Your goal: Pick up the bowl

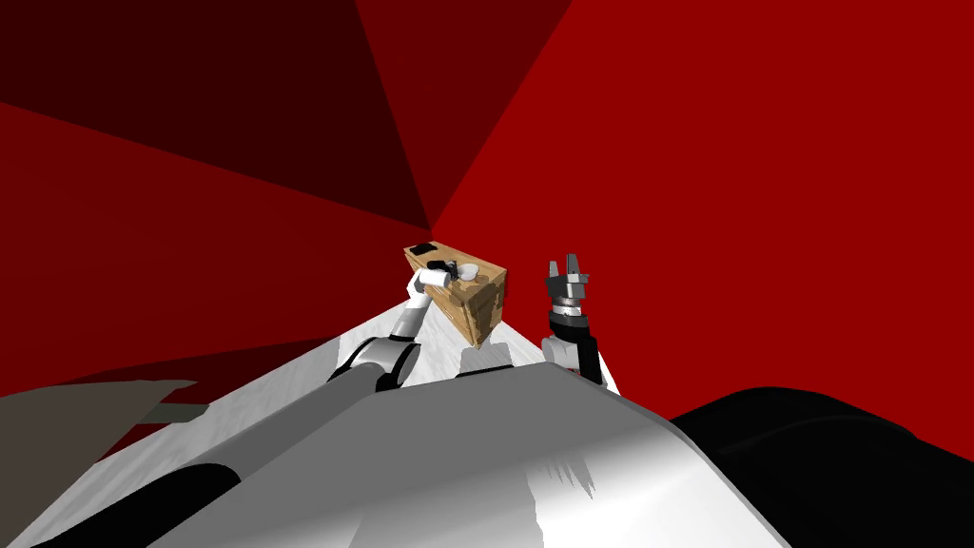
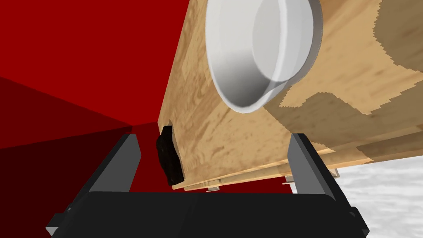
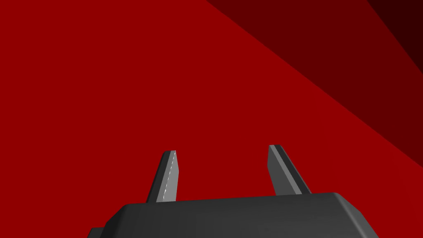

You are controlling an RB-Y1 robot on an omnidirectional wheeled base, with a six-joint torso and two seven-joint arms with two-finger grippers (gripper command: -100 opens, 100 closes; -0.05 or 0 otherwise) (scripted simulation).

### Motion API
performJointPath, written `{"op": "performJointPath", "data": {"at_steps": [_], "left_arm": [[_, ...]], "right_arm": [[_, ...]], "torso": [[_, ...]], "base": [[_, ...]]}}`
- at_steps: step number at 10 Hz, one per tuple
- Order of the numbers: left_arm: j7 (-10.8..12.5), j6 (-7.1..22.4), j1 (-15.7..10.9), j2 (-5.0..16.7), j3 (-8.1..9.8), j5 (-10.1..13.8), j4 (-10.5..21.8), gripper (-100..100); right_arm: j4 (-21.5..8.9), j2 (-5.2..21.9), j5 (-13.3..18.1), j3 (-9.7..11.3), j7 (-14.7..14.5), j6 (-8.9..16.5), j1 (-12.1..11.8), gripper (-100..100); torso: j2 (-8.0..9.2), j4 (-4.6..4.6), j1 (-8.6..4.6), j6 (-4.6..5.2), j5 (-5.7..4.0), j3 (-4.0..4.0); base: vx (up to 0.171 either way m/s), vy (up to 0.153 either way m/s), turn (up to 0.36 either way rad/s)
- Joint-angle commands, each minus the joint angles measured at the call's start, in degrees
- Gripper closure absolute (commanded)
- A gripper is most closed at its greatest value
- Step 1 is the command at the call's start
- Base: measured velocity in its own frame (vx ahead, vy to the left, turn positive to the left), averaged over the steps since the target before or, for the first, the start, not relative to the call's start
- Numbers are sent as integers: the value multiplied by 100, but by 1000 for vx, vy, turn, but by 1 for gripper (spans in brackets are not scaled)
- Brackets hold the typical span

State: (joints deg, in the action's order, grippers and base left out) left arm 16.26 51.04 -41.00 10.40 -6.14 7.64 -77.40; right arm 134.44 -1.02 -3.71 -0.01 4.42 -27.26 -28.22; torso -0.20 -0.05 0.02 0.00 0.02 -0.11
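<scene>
Left end effector (image 2: 214,139), fingers spread, faces white bowl (image 2: 256,53) on wooden cabinet (image 2: 343,66); right end effector (image 3: 222,149) released.

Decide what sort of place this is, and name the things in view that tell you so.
Probably the corner of a sparsely furnished indoor room: plain red walls meet behind a wooden cabinet that stands on a pale floor, and a white bowl sits on its top.
</scene>
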Motion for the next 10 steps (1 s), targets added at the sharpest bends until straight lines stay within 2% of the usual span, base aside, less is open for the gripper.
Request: {"op": "performJointPath", "data": {"at_steps": [1,2,3,5,6,7,8,9,10], "left_arm": [[-10,286,-247,-32,-64,137,272,-100],[-10,450,-247,-32,-64,137,272,-100],[-17,626,-475,-73,-125,261,496,-100],[-17,871,-475,-73,-125,261,502,-100],[-26,1073,-687,-120,-183,382,718,-100],[-26,1252,-687,-120,-183,382,718,-100],[-36,1415,-881,-175,-240,498,918,-100],[-36,1607,-881,-175,-240,498,918,-100],[-46,1769,-1057,-239,-293,608,1102,-100]], "right_arm": [[0,0,0,0,0,0,0,0],[0,0,0,0,0,0,0,0],[0,0,0,0,0,0,0,0],[0,0,0,0,0,0,0,0],[0,0,0,0,0,0,0,0],[0,0,0,0,0,0,-1,0],[0,0,0,0,0,0,0,0],[0,1,0,0,0,0,-1,0],[0,0,0,0,0,0,0,0]], "torso": [[0,0,0,0,0,0],[-7,0,4,0,0,-3],[-7,-2,6,0,1,-4],[-15,-4,13,-1,3,-9],[-4,-1,1,-1,1,-3],[-14,-2,1,0,0,-7],[-14,-4,3,0,1,-9],[-19,-4,15,-1,3,-10],[-15,-4,12,-1,3,-9]], "base": [[65,57,20],[66,61,2],[88,89,11],[66,58,-2],[91,45,10],[86,57,0],[97,92,1],[83,75,-7],[104,72,-1]]}}
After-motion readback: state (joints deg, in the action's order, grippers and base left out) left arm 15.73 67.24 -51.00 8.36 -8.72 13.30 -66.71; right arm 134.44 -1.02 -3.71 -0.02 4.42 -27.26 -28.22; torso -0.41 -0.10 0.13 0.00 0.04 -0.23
